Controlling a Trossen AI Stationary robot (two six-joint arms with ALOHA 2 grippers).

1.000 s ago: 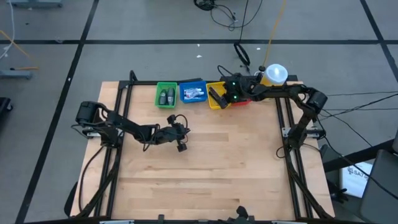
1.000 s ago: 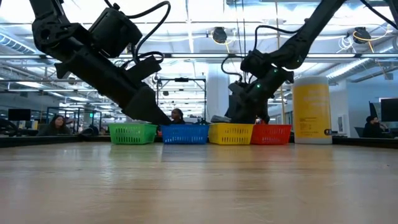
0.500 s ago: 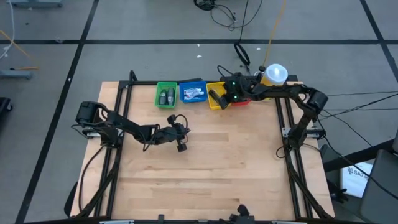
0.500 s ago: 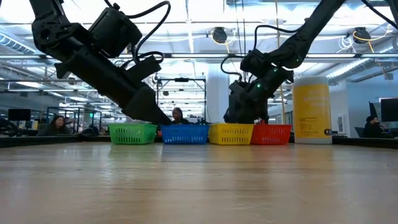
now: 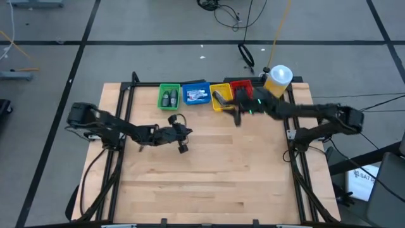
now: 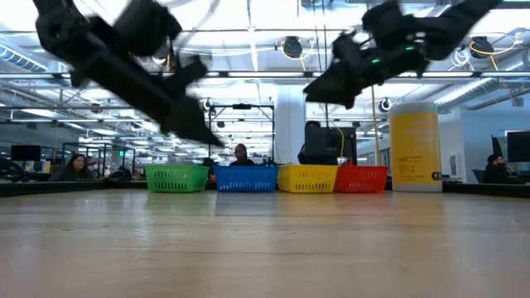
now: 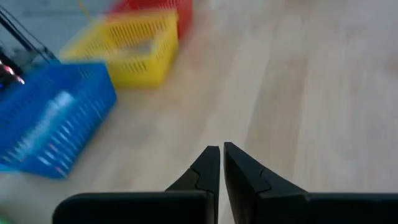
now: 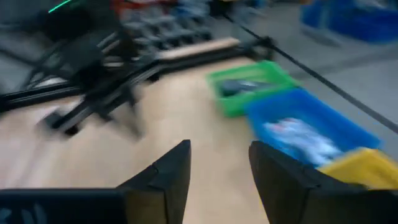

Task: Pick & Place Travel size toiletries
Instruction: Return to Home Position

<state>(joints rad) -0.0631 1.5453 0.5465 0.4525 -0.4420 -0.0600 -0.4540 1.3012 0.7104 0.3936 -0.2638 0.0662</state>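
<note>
The travel size toiletries lie in bins along the table's far edge. Dark small bottles (image 5: 169, 98) are in the green bin (image 5: 168, 88), white-and-blue sachets (image 5: 197, 95) in the blue bin (image 5: 196, 87), and a dark item (image 5: 219, 99) in the yellow bin (image 5: 221, 106). My right gripper (image 8: 219, 163) hangs open and empty above the table, just near of the yellow and red bins (image 5: 238, 115). My left gripper (image 7: 220, 155) is shut and empty over the wood, near of the green and blue bins (image 5: 182, 138).
A red bin (image 5: 242, 87) stands right of the yellow one. A big yellow bottle with a white cap (image 5: 278, 78) stands at the far right corner. Bare wood (image 5: 215, 177) fills the middle and near part of the table. People sit in the room beyond the table.
My right gripper has come up and away from the yellow and red bins, toward the table's near edge, its arm swinging out to the right. The dark item stays in the yellow bin. My left gripper has risen a little.
</note>
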